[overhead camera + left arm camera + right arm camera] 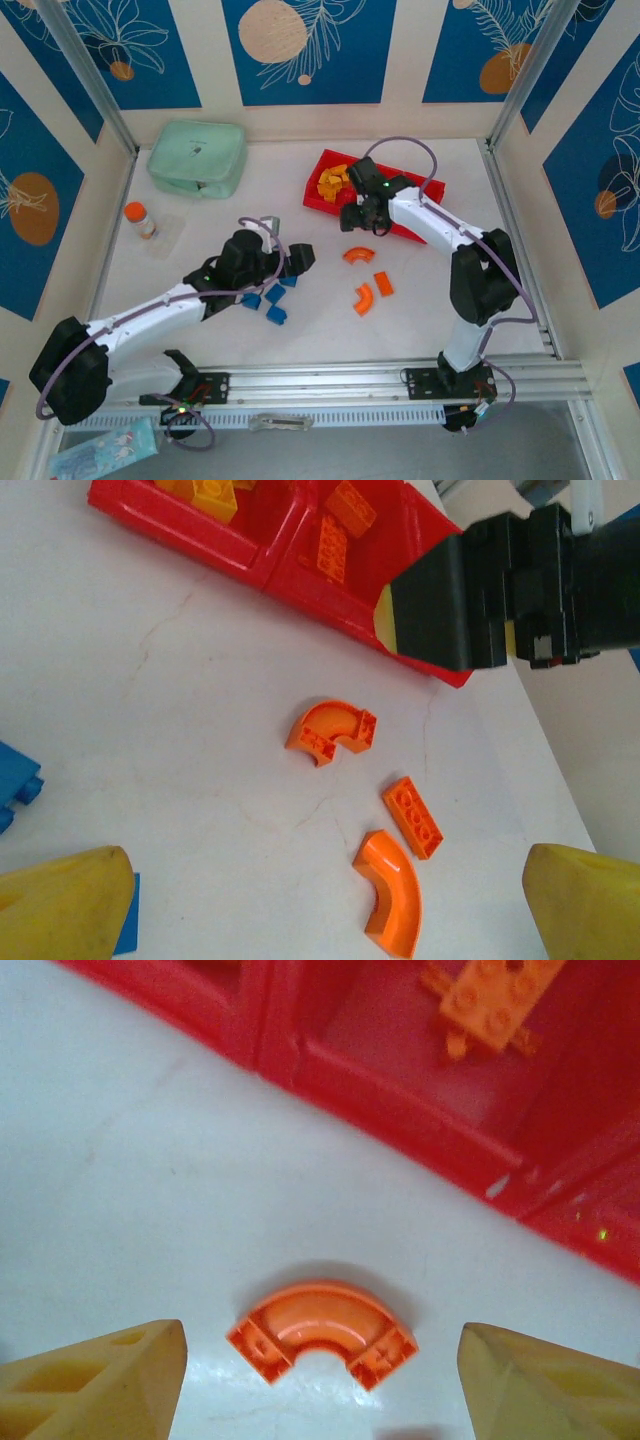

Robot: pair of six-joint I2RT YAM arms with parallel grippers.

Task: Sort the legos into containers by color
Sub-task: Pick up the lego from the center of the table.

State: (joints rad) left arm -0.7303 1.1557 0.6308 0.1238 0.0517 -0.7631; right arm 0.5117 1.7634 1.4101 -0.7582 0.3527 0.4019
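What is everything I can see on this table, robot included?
Tray: one, red, three compartments, far centre.
Yellow-orange bricks: small heap, tray's left compartment.
Red-orange bricks in tray: at least two, middle compartment.
Loose red-orange bricks: three, two arches and one flat, table centre.
Blue bricks: about four, left of centre.
Zip case: one, mint green, far left.
Bottle: one, orange cap, left side.
Left end effector: one, black, open, by blue bricks.
Right end effector: one, black, open, above an arch.

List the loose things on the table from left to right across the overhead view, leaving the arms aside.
orange-capped bottle → mint-green case → blue bricks → orange bricks
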